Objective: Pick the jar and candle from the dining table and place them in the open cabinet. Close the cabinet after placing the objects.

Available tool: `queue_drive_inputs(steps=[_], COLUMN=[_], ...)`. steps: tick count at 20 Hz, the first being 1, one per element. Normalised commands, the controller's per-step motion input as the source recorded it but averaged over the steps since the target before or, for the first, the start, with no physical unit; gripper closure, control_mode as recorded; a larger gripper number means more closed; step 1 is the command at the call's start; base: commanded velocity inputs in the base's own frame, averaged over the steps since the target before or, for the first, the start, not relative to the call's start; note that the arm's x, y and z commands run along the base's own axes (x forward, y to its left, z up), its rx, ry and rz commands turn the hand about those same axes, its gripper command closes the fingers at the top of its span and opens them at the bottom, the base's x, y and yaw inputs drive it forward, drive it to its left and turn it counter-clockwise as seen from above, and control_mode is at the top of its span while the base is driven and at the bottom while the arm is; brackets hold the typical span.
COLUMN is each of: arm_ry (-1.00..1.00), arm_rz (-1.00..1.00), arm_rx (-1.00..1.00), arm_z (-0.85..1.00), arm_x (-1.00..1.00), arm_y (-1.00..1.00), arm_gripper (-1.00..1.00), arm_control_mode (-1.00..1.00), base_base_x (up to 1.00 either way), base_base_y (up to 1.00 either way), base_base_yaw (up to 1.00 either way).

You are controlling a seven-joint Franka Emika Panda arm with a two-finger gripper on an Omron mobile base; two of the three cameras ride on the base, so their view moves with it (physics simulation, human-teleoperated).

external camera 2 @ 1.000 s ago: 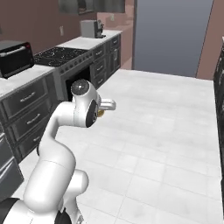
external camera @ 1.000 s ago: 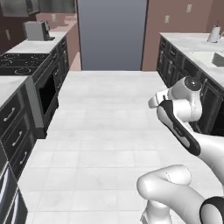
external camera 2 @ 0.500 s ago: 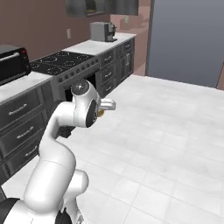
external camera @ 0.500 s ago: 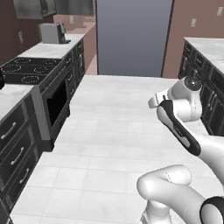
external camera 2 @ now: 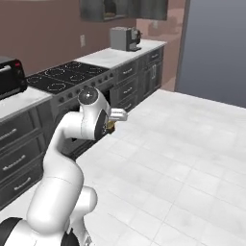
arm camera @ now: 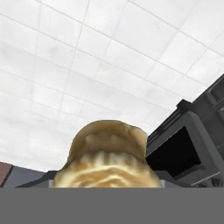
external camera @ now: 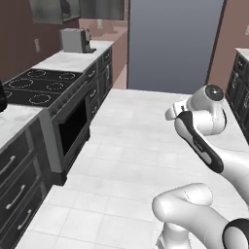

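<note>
My gripper (external camera 2: 112, 125) is held out in front of the arm at about counter height, over the white tiled floor, and is shut on the jar (external camera 2: 111, 127). From the right base the jar is a small tan lump under the white hand. In the hand view the jar (arm camera: 107, 157) is a rounded, ribbed tan-gold shape that hides both fingertips. From the left base the white hand (external camera: 171, 112) pokes out to the left of the arm's elbow. The candle and the dining table are out of view.
A marble counter with a black cooktop (external camera: 34, 87) (external camera 2: 65, 77) and an oven (external camera: 73, 129) runs along the left wall. A coffee machine (external camera: 74, 40) (external camera 2: 124, 38) stands at its far end. Dark wall cabinets (external camera 2: 120, 8) hang above. A tall grey panel (external camera: 170, 44) closes the aisle.
The whole picture has shifted: the base has driven and turned, so the cooktop counter is larger and nearer. The arm holds the same pose, with the jar still in its grip.
</note>
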Motion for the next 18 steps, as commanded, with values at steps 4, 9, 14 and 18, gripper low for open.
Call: queue_drive_inputs(steps=[4, 9, 14, 18], arm_ry=[0.00, 0.00, 0.00, 0.00], arm_rz=[0.00, 0.00, 0.00, 0.00], arm_rx=[0.00, 0.00, 0.00, 0.00], arm_z=[0.00, 0.00, 0.00, 0.00], arm_x=[0.00, 0.00, 0.00, 0.00], arm_y=[0.00, 0.00, 0.00, 0.00], arm_gripper=[1.00, 1.00, 1.00, 1.00], arm_control_mode=[1.00, 1.00, 1.00, 1.00], base_base_x=[1.00, 1.00, 1.00, 1.00], base_base_y=[0.00, 0.00, 0.00, 0.00], base_base_yaw=[0.26, 0.26, 0.26, 0.27])
